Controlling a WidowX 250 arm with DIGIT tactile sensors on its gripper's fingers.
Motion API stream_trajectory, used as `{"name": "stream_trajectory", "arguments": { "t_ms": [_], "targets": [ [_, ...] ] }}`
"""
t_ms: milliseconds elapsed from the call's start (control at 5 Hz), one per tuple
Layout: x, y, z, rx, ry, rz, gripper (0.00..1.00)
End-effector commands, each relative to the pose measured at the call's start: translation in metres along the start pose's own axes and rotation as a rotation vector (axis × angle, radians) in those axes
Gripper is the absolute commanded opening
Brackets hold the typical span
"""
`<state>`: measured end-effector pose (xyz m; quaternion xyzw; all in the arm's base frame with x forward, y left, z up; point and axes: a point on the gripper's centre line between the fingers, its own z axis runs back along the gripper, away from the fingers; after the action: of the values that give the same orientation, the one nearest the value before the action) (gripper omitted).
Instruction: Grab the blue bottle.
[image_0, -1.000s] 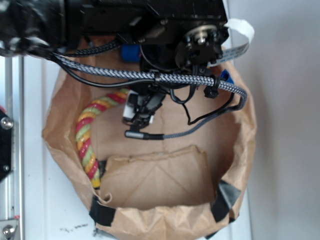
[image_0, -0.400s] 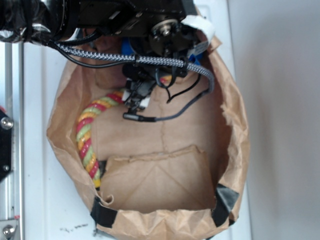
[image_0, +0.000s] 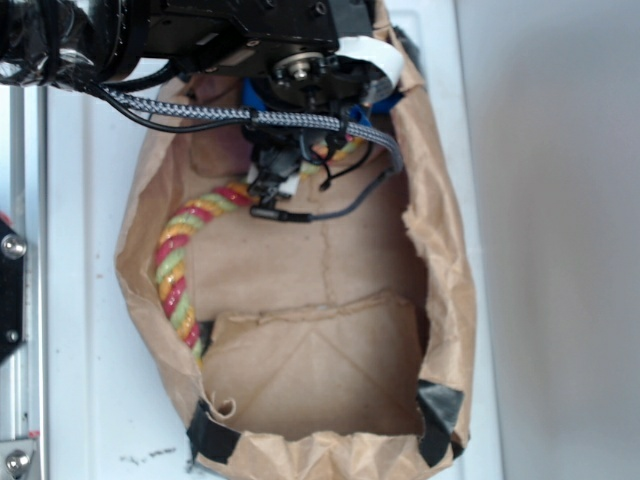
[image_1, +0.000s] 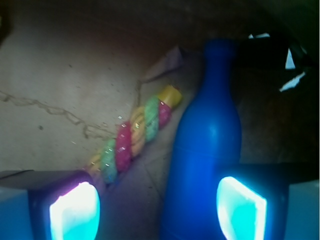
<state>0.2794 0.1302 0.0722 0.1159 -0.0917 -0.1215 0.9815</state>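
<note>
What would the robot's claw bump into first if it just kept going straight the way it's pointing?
Probably the blue bottle: in the wrist view it lies just ahead, close to one finger of the open gripper. The rope lies farther off to the side. Depth is hard to judge.

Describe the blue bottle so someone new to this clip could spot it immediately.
Look inside the brown paper bag, at its far end under the arm. The bottle lies beside the rope, partly between the open gripper fingers. It is plain solid blue with a narrow neck; the rope is striped.
</note>
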Motion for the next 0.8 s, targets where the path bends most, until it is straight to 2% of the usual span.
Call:
{"name": "stream_trajectory", "arguments": {
  "t_ms": [0, 200, 400, 600],
  "targets": [
    [-0.008, 0.017, -0.005, 0.084, -0.09, -0.128, 1.0],
    [-0.011, 0.015, -0.008, 0.093, -0.117, -0.206, 1.0],
    [-0.007, 0.001, -0.024, 0.111, -0.082, -0.256, 1.0],
    [-0.002, -0.013, -0.034, 0.106, -0.042, -0.277, 1.0]
  ]
}}
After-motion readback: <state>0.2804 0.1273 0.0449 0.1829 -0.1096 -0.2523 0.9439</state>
